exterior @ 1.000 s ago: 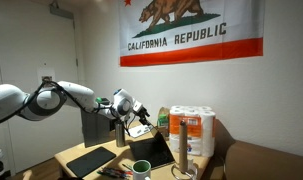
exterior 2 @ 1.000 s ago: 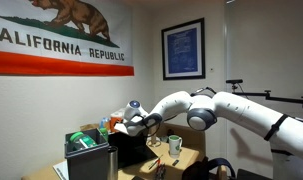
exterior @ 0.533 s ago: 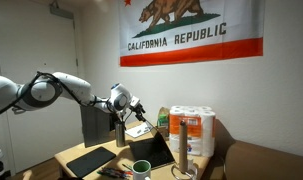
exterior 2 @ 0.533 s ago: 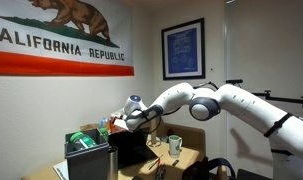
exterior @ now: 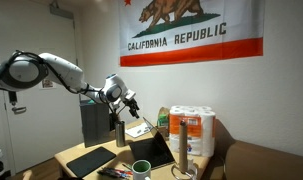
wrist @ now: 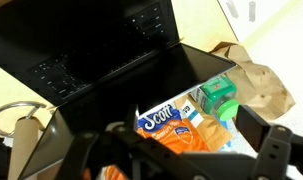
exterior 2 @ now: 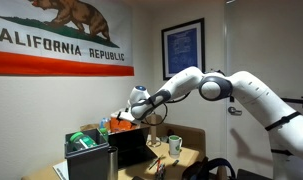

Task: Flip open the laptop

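The laptop [exterior: 152, 150] stands open on the table, its dark screen upright behind the green mug [exterior: 140, 168]. It shows in the other exterior view [exterior 2: 132, 148] too. In the wrist view its dark keyboard and lid [wrist: 111, 50] fill the upper half. My gripper [exterior: 126, 104] hangs in the air just above the top edge of the lid, also seen in an exterior view [exterior 2: 145, 108]. In the wrist view the gripper [wrist: 181, 155] is open and empty, with its fingers [wrist: 276, 148] wide apart at the bottom edge.
A flat black slab [exterior: 89, 160] lies on the table's near left. An upright dark grey box [exterior: 94, 125] stands behind it. A Scott paper towel pack [exterior: 197, 132], a green-capped bottle [wrist: 221, 95] and a brown paper bag [wrist: 256, 88] stand beyond the laptop.
The arm has drawn back and the gripper has risen a little off the lid's top edge. The laptop lid stands open and has not moved.
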You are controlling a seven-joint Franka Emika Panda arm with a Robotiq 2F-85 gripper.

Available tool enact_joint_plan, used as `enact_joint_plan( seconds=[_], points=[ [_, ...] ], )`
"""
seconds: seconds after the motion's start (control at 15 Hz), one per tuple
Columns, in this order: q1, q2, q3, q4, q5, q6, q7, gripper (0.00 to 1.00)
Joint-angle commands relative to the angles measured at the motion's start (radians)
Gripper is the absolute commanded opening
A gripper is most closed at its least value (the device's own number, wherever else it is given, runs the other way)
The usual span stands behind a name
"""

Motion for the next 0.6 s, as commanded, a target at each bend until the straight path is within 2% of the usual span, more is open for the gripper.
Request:
enact_joint_plan(
  seconds=[0.0,0.53],
  points=[
    [-0.023,-0.189,0.038,-0.237,-0.01,0.003,-0.07,1.0],
    [-0.108,-0.465,0.138,-0.6,0.036,0.076,-0.255,1.0]
  ],
)
